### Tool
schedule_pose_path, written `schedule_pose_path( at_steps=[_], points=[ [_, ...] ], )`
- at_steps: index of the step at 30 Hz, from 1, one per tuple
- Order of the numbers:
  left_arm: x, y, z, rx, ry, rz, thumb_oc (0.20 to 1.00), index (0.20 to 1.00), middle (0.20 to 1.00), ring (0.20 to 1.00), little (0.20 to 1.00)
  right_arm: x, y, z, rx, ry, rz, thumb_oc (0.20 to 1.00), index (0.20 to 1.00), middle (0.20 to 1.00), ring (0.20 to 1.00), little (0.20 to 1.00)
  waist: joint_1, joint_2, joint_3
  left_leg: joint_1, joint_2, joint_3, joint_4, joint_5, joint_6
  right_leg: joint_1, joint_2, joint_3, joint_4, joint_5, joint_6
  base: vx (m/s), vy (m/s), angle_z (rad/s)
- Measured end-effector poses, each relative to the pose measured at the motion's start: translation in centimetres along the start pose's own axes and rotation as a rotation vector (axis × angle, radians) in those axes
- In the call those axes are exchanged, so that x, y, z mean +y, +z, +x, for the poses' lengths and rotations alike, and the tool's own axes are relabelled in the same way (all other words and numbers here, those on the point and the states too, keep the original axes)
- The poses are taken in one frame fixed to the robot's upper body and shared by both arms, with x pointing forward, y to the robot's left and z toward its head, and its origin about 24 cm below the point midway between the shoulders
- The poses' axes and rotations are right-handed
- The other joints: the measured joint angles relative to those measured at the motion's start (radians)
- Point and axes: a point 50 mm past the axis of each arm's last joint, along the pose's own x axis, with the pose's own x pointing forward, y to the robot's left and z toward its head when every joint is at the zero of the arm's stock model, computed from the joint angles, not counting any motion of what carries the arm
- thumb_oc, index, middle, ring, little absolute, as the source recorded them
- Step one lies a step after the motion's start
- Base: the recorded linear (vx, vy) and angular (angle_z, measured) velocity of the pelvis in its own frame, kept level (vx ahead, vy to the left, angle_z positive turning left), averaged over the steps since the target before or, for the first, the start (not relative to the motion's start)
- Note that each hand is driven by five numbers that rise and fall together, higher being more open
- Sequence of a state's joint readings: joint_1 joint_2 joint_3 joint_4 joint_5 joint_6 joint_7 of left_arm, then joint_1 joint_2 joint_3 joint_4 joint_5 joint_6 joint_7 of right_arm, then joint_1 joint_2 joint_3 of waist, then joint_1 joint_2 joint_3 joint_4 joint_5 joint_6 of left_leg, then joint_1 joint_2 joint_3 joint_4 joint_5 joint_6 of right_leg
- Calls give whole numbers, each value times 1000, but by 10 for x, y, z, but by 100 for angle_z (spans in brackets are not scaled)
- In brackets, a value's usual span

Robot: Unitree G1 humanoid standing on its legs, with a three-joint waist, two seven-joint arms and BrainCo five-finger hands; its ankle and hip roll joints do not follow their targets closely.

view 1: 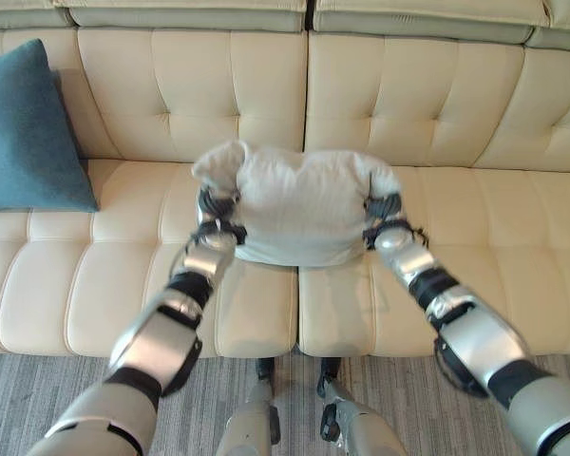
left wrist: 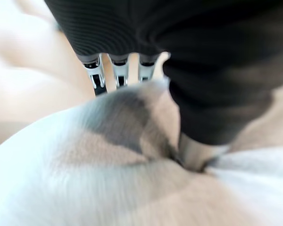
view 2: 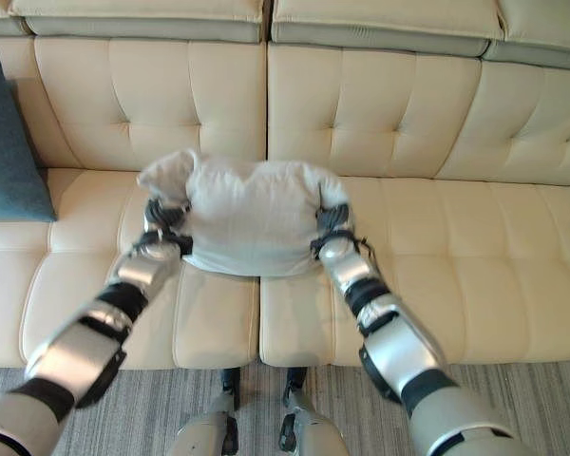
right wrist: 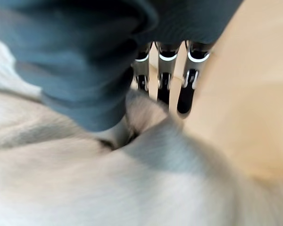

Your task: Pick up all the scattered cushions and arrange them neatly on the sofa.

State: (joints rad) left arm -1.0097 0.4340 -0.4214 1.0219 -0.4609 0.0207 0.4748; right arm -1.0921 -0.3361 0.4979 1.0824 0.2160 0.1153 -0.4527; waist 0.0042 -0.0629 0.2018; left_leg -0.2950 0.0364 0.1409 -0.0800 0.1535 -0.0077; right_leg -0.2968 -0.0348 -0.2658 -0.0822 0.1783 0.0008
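Grey cushion (view 1: 299,214) held above the sofa (view 1: 437,123) seat, near the middle seam, clamped between both hands. Left hand (view 1: 216,211) pinches its left edge, thumb dug into the fabric, fingers (left wrist: 119,75) behind; right hand (view 1: 384,215) grips the right edge likewise. Teal cushion (view 1: 27,128) leans against the backrest, far left.

No readable txt, labels or nos. anywhere (sofa (view 1: 437,114) & cushions plain).
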Motion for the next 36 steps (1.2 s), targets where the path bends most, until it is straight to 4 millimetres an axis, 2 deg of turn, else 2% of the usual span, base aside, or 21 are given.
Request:
schedule_pose_path(
  at_steps=[2, 4, 5, 7, 8, 9, 12, 13, 14, 15, 16, 19, 22, 24, 27, 29, 32, 33, 34, 36],
  points=[
    [26, 0, 9, 57, 35, -183, 1000, 1000, 1000, 1000, 1000, -37, -7, 11, 46, -70, 89, 1000, 1000, 1000, 1000, 1000, -1, 1, 1, 3, -1, -1, 0, 0, 0, 4, -1, -1, 0, 1, -2, 35, 37, 3],
    [54, -12, 11, 108, 118, -344, 1000, 1000, 1000, 1000, 1000, -60, -27, 11, 105, -144, 184, 1000, 1000, 1000, 1000, 1000, -1, 1, 5, 23, 0, 2, 0, 0, 0, 24, -1, 1, 0, 1, -2, 86, 33, 2],
    [61, -21, 9, 139, 143, -454, 1000, 1000, 1000, 1000, 1000, -62, -40, 8, 148, -160, 306, 1000, 1000, 1000, 1000, 1000, -1, 3, 7, 39, -1, 3, -1, -1, 0, 39, -1, 4, 0, 1, -2, 98, 32, -1],
    [80, -67, -5, 242, 216, -598, 1000, 1000, 1000, 1000, 1000, -58, -88, -10, 289, -223, 558, 1000, 1000, 1000, 1000, 1000, -1, 3, 9, 95, -1, 6, -1, -1, -1, 94, -2, 22, 0, 1, -2, 98, 42, -5],
    [85, -80, -10, 270, 237, -600, 1000, 1000, 1000, 1000, 1000, -58, -104, -16, 337, -240, 571, 1000, 1000, 1000, 1000, 1000, -1, 4, 10, 108, -2, 6, -1, -1, -1, 106, -4, 23, 0, 1, -2, 111, 47, -6],
    [96, -104, -21, 318, 271, -599, 1000, 1000, 1000, 1000, 1000, -58, -133, -30, 410, -262, 591, 1000, 1000, 1000, 1000, 1000, 0, 4, 10, 125, -2, 5, -1, -13, -10, 122, -4, 24, 0, -7, 7, 62, 23, -6],
    [110, -136, -43, 358, 295, -596, 1000, 1000, 1000, 1000, 1000, -60, -169, -54, 461, -279, 603, 1000, 1000, 1000, 1000, 1000, -5, 4, 10, 132, -3, 6, -2, -25, -6, 127, -5, 30, 0, -16, 15, 62, 35, -6],
    [115, -166, -67, 421, 297, -530, 1000, 1000, 1000, 1000, 1000, -59, -195, -74, 514, -275, 597, 1000, 1000, 1000, 1000, 1000, -8, 5, 10, 143, -4, 8, -2, -37, -1, 135, -5, 44, 0, -18, 17, 38, 32, -12],
    [114, -176, -80, 428, 276, -508, 1000, 1000, 1000, 1000, 1000, -59, -204, -83, 527, -270, 593, 1000, 1000, 1000, 1000, 1000, -8, 5, 10, 156, -5, 9, -3, -42, -2, 147, -6, 47, -1, -19, 18, 26, 43, -11],
    [114, -199, -105, 488, 262, -455, 1000, 1000, 1000, 1000, 1000, -60, -226, -104, 577, -256, 550, 1000, 1000, 1000, 1000, 1000, -11, 4, 9, 182, -6, 9, -6, -52, -1, 172, -8, 48, -4, -27, 25, -7, 50, -3],
    [118, -226, -138, 574, 272, -398, 1000, 1000, 1000, 1000, 1000, -57, -248, -132, 626, -227, 503, 1000, 1000, 1000, 1000, 1000, -11, -2, 2, 198, -11, 9, -9, -71, -10, 189, -13, 50, -6, -64, 37, -7, 50, -2],
    [112, -254, -177, 694, 258, -340, 1000, 1000, 1000, 1000, 1000, -46, -270, -168, 703, -175, 461, 1000, 1000, 1000, 1000, 1000, -11, -1, -17, 198, -13, 8, -9, -73, -7, 188, -16, 50, -7, -75, 25, -34, 42, -2],
    [104, -261, -192, 727, 193, -261, 1000, 1000, 1000, 1000, 1000, -36, -282, -190, 761, -118, 419, 1000, 1000, 1000, 1000, 1000, -11, -1, -53, 196, -15, 8, -9, -72, -7, 186, -19, 49, -7, -70, 32, -90, 71, 1],
    [90, -263, -199, 735, 100, -194, 1000, 1000, 1000, 1000, 1000, -28, -288, -204, 792, -35, 350, 1000, 1000, 1000, 1000, 1000, -13, 6, -104, 203, -24, 14, -9, -70, -4, 189, -28, 54, -6, -49, 60, -142, 148, -7],
    [75, -258, -204, 705, 15, -160, 1000, 1000, 1000, 1000, 1000, -19, -292, -220, 821, 5, 339, 1000, 1000, 1000, 1000, 1000, -16, 6, -118, 234, -37, 32, -9, -74, 8, 214, -41, 56, -6, -41, 62, -191, 128, -10],
    [69, -256, -203, 690, -21, -123, 1000, 1000, 1000, 1000, 1000, -18, -292, -226, 813, 26, 311, 1000, 1000, 1000, 1000, 1000, -18, 4, -126, 225, -45, 36, -7, -67, 16, 201, -48, 62, -6, -33, 71, -283, 62, -11],
    [66, -253, -200, 675, -41, -119, 1000, 1000, 1000, 1000, 1000, -16, -287, -218, 783, 34, 304, 1000, 1000, 1000, 1000, 1000, -19, -4, -115, 198, -53, 75, -2, -59, 27, 155, -60, 85, -6, -9, 96, -261, -2, -29],
    [65, -249, -197, 654, -52, -102, 1000, 1000, 1000, 1000, 1000, -15, -284, -214, 771, 37, 305, 1000, 1000, 1000, 1000, 1000, -19, -1, -105, 186, -48, 90, -2, -39, 54, 150, -63, 90, -6, -16, 104, -187, 6, -22],
    [58, -243, -188, 625, -77, -94, 1000, 1000, 1000, 1000, 1000, -12, -280, -207, 746, 52, 293, 1000, 1000, 1000, 1000, 1000, -23, 27, -63, 179, -19, 94, -2, -22, 83, 148, -60, 40, 33, -62, 121, -164, -10, -12],
    [51, -240, -185, 607, -117, -79, 1000, 1000, 1000, 1000, 1000, -7, -280, -208, 749, 78, 282, 1000, 1000, 1000, 1000, 1000, -16, 59, -44, 182, 17, 91, -2, -28, 92, 155, -66, 36, 206, -145, 103, -172, -59, -15]
  ],
)
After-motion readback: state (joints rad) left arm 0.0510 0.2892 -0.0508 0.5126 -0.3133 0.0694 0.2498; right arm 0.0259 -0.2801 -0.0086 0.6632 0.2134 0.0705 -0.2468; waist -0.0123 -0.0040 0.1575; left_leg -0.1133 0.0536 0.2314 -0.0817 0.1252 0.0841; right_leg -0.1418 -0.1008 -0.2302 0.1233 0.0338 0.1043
